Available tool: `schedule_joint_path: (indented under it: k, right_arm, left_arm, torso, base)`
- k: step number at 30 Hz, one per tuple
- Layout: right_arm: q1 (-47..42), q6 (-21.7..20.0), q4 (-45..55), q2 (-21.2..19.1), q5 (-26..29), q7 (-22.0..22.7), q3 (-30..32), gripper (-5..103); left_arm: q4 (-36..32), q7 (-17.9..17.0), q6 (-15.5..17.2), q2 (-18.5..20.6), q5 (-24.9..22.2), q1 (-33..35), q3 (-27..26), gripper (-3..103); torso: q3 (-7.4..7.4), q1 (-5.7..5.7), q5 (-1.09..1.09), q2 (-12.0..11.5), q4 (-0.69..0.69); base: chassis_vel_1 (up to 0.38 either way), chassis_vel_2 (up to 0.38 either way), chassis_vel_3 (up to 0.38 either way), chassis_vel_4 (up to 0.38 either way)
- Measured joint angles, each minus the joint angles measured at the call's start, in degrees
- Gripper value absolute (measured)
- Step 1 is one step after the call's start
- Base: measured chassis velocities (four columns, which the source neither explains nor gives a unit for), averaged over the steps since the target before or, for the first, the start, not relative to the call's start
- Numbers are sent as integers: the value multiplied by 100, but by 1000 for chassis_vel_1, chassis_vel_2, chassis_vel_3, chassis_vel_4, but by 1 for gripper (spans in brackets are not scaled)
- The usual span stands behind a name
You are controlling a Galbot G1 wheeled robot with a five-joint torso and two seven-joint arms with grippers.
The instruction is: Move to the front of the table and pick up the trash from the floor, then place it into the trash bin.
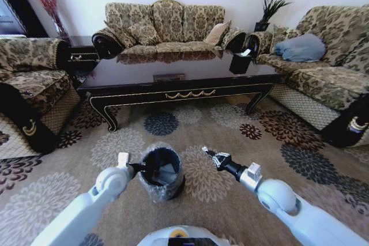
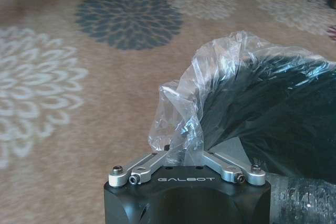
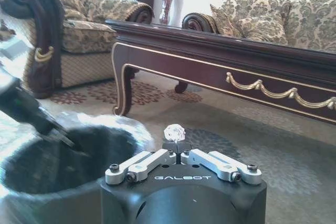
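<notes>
The black trash bin (image 1: 162, 172) with its clear bag liner stands on the flowered carpet floor (image 1: 230, 136) just before me. My left gripper (image 1: 138, 168) is at the bin's left rim, shut on a fold of the liner (image 2: 181, 129). Beside the bin, above the carpet, my right gripper (image 1: 206, 151) is shut on a small crumpled whitish piece of trash (image 3: 174, 131). A pale piece lies inside the bin (image 1: 166, 171). The dark glossy table (image 1: 173, 76) with the gold ornament (image 3: 273, 90) stands beyond the bin.
Patterned sofas stand to the left (image 1: 29, 84), behind the table (image 1: 167, 27) and to the right (image 1: 328, 67). A black tissue box (image 1: 240, 61) sits on the table's right end. Open carpet lies between the bin and the table.
</notes>
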Motion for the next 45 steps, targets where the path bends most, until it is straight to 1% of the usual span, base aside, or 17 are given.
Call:
schedule_joint_path:
  k: [3,10,13,18,22,24,27,29,30,31,34,37,39,40,42,43,45]
  right_arm:
    - [-188,9,207,88,-92,100,-30,0]
    - [-456,21,387,156,-239,124,-221,0]
    - [-445,35,383,174,-328,128,-377,0]
    - [-309,56,320,183,-410,186,-616,0]
    - [-183,59,258,183,-409,198,-746,-2]
    - [-132,80,224,187,-405,198,-795,0]
    - [-16,106,159,200,-365,207,-909,16]
    - [11,106,148,197,-351,210,-941,16]
    - [42,106,135,192,-335,210,-975,21]
    - [76,106,121,185,-313,210,-1011,32]
    - [91,106,117,176,-299,210,-1024,37]
    - [84,106,117,146,-259,210,-1022,54]
    - [84,106,118,147,-256,208,-1022,59]
    - [82,106,117,152,-255,208,-1021,59]
    - [64,106,118,173,-255,206,-1021,70]
    - [64,106,118,173,-255,206,-1021,70]
    - [32,106,118,190,-258,204,-1008,81]
  left_arm:
    - [74,-127,0,-153,71,-218,388,2]
    - [165,-353,0,-389,84,-552,873,2]
    - [190,-501,0,-452,-34,-697,1051,2]
    - [196,-541,0,-458,-78,-779,1204,2]
    - [133,-571,0,-468,-149,-755,1183,2]
    - [97,-584,-1,-458,-183,-731,1163,2]
    - [53,-593,-2,-410,-208,-673,1104,2]
    - [50,-593,-2,-405,-212,-660,1085,2]
    - [47,-592,-2,-400,-215,-646,1062,2]
    - [44,-589,-2,-394,-221,-620,1002,2]
    - [39,-581,-4,-381,-229,-596,954,2]
    - [41,-554,-5,-342,-221,-573,932,2]
    - [47,-546,-5,-336,-209,-563,932,2]
    - [52,-541,-5,-331,-205,-557,932,2]
    - [60,-524,-5,-326,-185,-532,925,2]
    - [60,-524,-5,-326,-185,-532,925,2]
    - [60,-493,-5,-325,-148,-497,905,2]
  torso:
    - [0,0,0,0,1]
    - [0,0,0,0,0]
    - [0,0,0,0,0]
    - [0,0,1,0,1]
    - [0,0,0,0,1]
    - [1,0,-1,0,2]
    - [0,0,0,0,1]
    - [0,0,0,0,2]
    - [1,0,-1,0,2]
    - [1,0,-1,0,2]
    - [0,0,-1,0,1]
    - [0,0,-1,0,1]
    - [1,0,-1,0,1]
    - [0,0,-1,0,1]
    - [0,0,-1,0,1]
    - [0,0,-1,0,1]
    - [1,0,-1,0,1]
  base:
    - [0,0,0,0]
    - [0,0,0,0]
    - [0,0,0,0]
    - [0,0,0,0]
    - [0,0,0,0]
    - [0,0,0,0]
    - [0,0,0,0]
    - [0,0,0,0]
    - [0,0,0,0]
    - [0,0,0,0]
    - [0,0,0,0]
    - [0,0,0,0]
    - [0,0,0,0]
    - [0,0,0,0]
    - [0,0,0,0]
    - [0,0,0,0]
    - [0,0,0,0]
